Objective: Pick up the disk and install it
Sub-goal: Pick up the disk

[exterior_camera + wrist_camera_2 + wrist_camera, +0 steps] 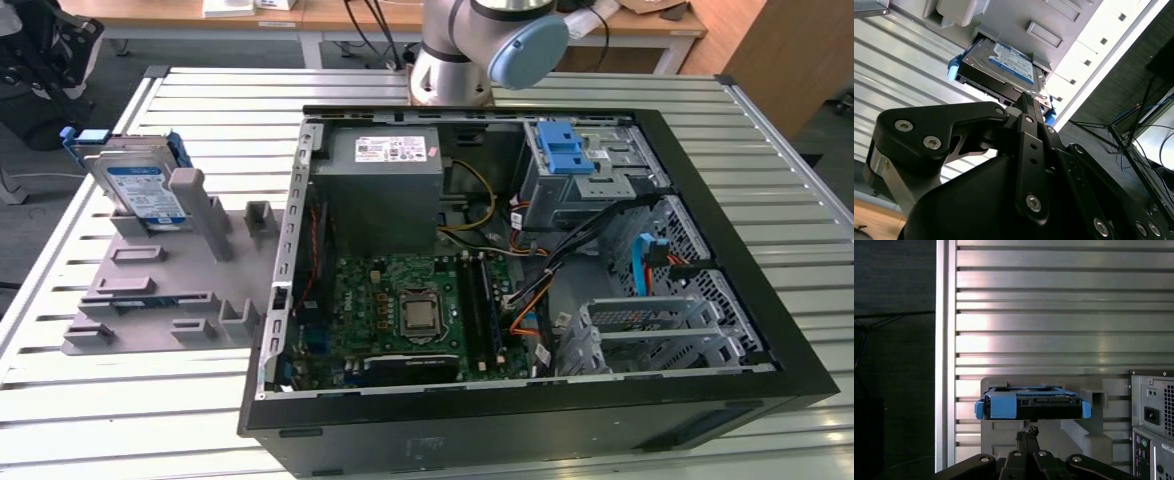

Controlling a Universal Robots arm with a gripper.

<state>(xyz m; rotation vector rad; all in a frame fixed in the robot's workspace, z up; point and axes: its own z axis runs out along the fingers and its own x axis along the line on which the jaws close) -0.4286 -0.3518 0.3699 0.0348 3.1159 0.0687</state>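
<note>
Second wrist view: my gripper [1025, 98] is clenched on nothing, jaws pressed together; the disk [1010, 62] stands ahead of them, apart, in a gray holder [1056, 22].

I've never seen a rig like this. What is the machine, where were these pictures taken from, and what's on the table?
This is one robot arm beside a slatted metal table. The exterior view comes from a camera off the arm; both wrist views come from cameras riding near its gripper. On the table sit an open computer case and, at the exterior view's left, a gray holder with the disk, a hard drive in a blue carrier, standing in it. The gripper is shut, holding nothing, close to the disk.
</note>
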